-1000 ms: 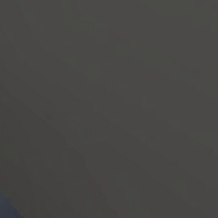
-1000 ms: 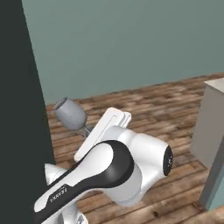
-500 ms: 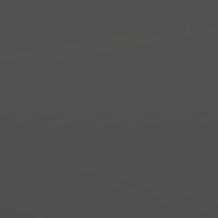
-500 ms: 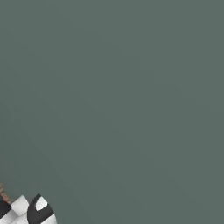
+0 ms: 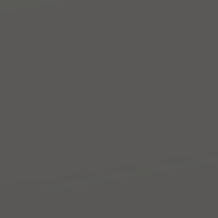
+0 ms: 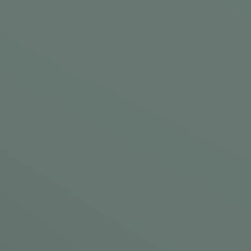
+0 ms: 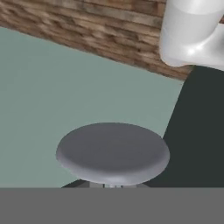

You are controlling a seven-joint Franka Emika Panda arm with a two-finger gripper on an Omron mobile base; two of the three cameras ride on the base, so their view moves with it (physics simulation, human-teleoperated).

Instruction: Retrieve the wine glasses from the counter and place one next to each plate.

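In the hand view a wine glass (image 7: 113,152) shows its round smoky grey foot close up. Its short stem runs down between the fingertips at the bottom edge. My gripper (image 7: 112,185) is shut on that stem and carries the glass in front of a grey-green wall (image 7: 52,96). The counter and the plates are out of view.
A strip of brown wooden floor (image 7: 87,26) runs across the top of the hand view, and a dark panel (image 7: 197,131) stands at its right. A flat dark grey surface (image 5: 109,109) sits close before the left base camera. The right base camera faces the grey-green wall (image 6: 125,125).
The base has turned, so both base views shifted. A second ago the right base view showed the arm holding the glass over the wooden floor; now it faces plain wall.
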